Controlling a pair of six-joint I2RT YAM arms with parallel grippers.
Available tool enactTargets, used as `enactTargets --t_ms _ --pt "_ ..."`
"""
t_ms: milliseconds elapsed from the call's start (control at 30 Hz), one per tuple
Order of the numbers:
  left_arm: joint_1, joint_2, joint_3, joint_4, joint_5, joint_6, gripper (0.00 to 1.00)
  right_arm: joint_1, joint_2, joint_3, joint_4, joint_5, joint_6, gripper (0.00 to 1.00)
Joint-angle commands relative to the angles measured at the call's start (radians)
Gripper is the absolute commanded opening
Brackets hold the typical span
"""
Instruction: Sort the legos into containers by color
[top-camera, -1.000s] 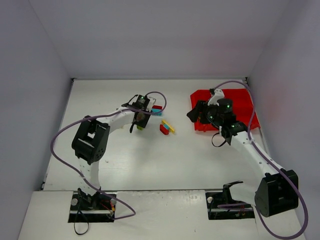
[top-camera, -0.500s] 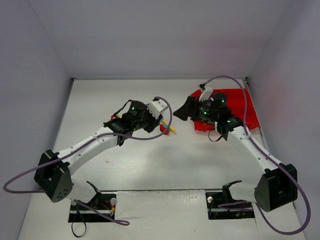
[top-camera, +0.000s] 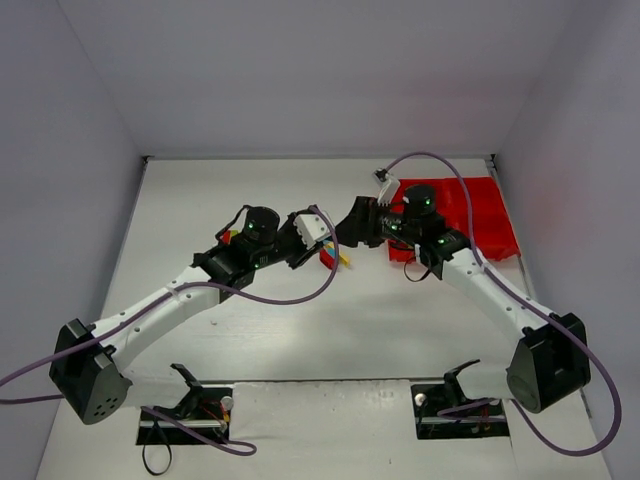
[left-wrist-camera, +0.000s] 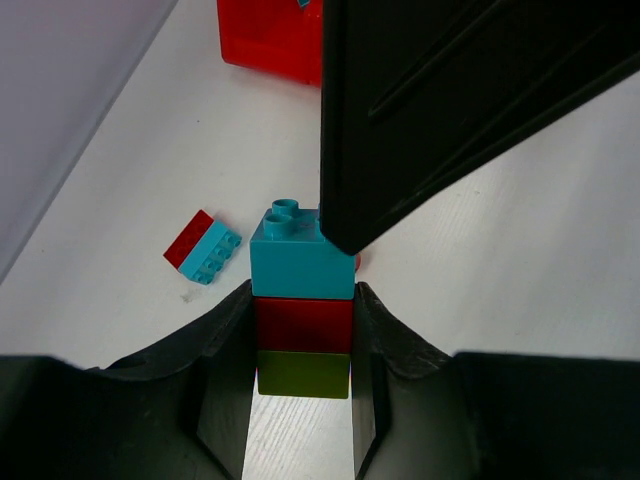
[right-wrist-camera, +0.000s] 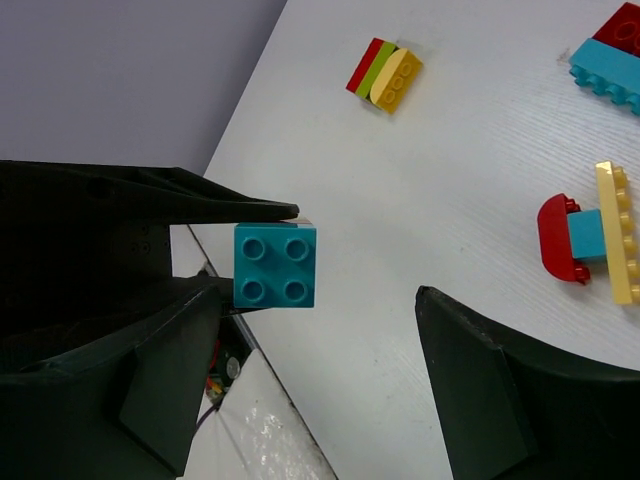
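My left gripper (left-wrist-camera: 302, 300) is shut on a stack of three legos: a cyan brick (left-wrist-camera: 300, 260) at the tip, a red one (left-wrist-camera: 302, 322) and a lime green one (left-wrist-camera: 303, 372). It holds the stack above the table. My right gripper (right-wrist-camera: 318, 290) is open, facing the stack end-on. The cyan brick (right-wrist-camera: 275, 265) sits close to one of its fingers (right-wrist-camera: 170, 380), with a wide gap to the other. In the top view the two grippers meet, left (top-camera: 322, 240) and right (top-camera: 350, 225). The red tray (top-camera: 480, 205) lies behind the right arm.
Loose legos lie on the table: a red, green and yellow stack (right-wrist-camera: 385, 75), a red, cyan and yellow piece (right-wrist-camera: 590, 240) (top-camera: 335, 257) and a cyan and red pair (left-wrist-camera: 203, 247). Some show below the grippers. White walls close in the table.
My left arm has risen higher above the table and stretched right with the stack. My right gripper has moved left off the tray to meet it.
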Motion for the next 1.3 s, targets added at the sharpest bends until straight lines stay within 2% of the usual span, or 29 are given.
enactTargets --t_ms 0,233,333,433,467,533,567,633,667,800,1033,1167,1200,1267 --pt "-0.01 -0.023 0.041 0.061 0.029 0.041 0.15 0.027 0.011 0.062 0.09 -0.033 0.018 0.75" --pt "-0.017 -0.018 0.038 0.069 0.025 0.046 0.15 0.061 0.043 0.074 0.101 -0.021 0.02 0.73" --pt "-0.017 -0.021 0.038 0.066 0.026 0.046 0.15 0.07 0.055 0.074 0.106 -0.019 0.02 0.67" --pt "-0.017 -0.024 0.035 0.064 0.026 0.044 0.15 0.073 0.068 0.074 0.113 -0.015 0.02 0.56" --pt "-0.017 -0.024 0.032 0.064 0.026 0.043 0.15 0.073 0.071 0.074 0.116 -0.013 0.018 0.47" --pt "-0.017 -0.024 0.03 0.066 0.026 0.041 0.15 0.073 0.072 0.076 0.115 -0.003 0.017 0.37" --pt "-0.017 -0.023 0.029 0.064 0.025 0.043 0.15 0.073 0.071 0.076 0.115 0.001 0.007 0.24" --pt "-0.017 -0.018 0.026 0.059 0.02 0.041 0.15 0.067 0.066 0.079 0.107 0.019 -0.005 0.11" --pt "-0.017 -0.015 0.024 0.055 0.017 0.035 0.15 0.066 0.063 0.082 0.092 0.045 -0.022 0.0" --pt "-0.017 -0.006 -0.025 0.069 0.011 0.017 0.15 0.015 0.059 0.096 0.041 0.085 -0.065 0.0" --pt "-0.013 0.019 -0.056 0.105 -0.014 0.006 0.15 -0.201 0.045 0.112 -0.009 0.057 -0.131 0.0" --pt "-0.011 0.014 -0.039 0.105 -0.011 -0.011 0.15 -0.279 0.095 0.178 -0.068 0.209 -0.233 0.02" --pt "-0.011 0.011 -0.034 0.104 -0.011 -0.014 0.15 -0.286 0.11 0.192 -0.071 0.306 -0.25 0.03" --pt "-0.011 0.002 -0.019 0.09 -0.009 -0.019 0.15 -0.293 0.172 0.241 -0.072 0.408 -0.295 0.08"
